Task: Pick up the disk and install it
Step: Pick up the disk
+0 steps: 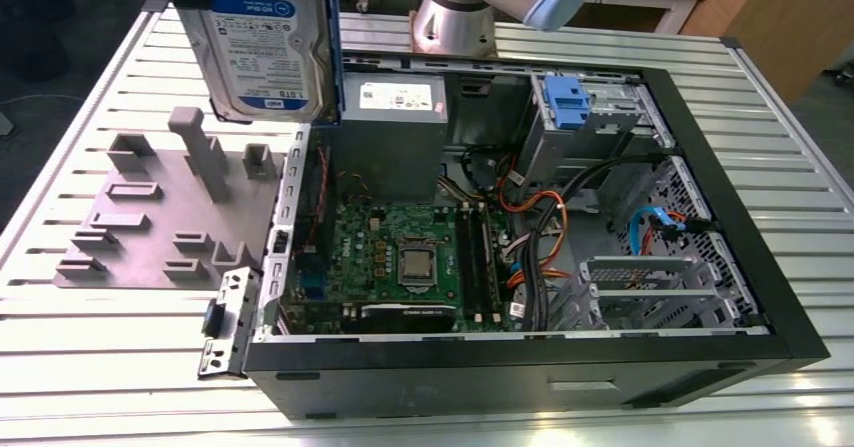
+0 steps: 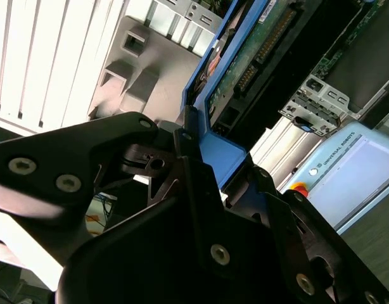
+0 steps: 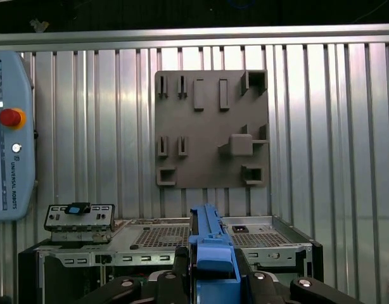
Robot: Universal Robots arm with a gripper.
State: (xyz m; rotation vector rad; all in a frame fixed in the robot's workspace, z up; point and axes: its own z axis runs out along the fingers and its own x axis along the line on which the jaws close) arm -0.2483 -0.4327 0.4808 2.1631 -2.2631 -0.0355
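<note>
- Item: the disk (image 1: pixel 260 52), a silver-grey drive with a white-and-blue label and blue side rails. It was held on edge, label facing the exterior camera, aloft over the grey fixture plate (image 1: pixel 147 217). It sat just beside the open computer case (image 1: pixel 747 267), on the exterior view's left, and outside it.
- Holder: the gripper (image 3: pixel 211 263). Its jaws were pinching the disk, a black finger on either side of the blue rail in both wrist views.
- Done, as judged: the pick-up, since the disk appeared clear of the slatted metal surface (image 1: pixel 80 337) and of the plate's pegs.
- Left, as judged: the whole installation. No part of the disk was inside the case. The drive cage with its blue latch (image 1: pixel 567 97) stood well apart from it, at the far corner past the power supply (image 1: pixel 390 97).
- Also present: the motherboard (image 1: pixel 400 257) and loose cabling inside the case, and the arm's base (image 1: pixel 461 17) behind it.
- Cut off: the disk's upper end, at the exterior view's top edge.
- Hidden: the contact faces of the jaws, behind the gripper's own black body.
- Not determinable: whether the cage slot was free, or how deep the grip reached along the rail.
</note>
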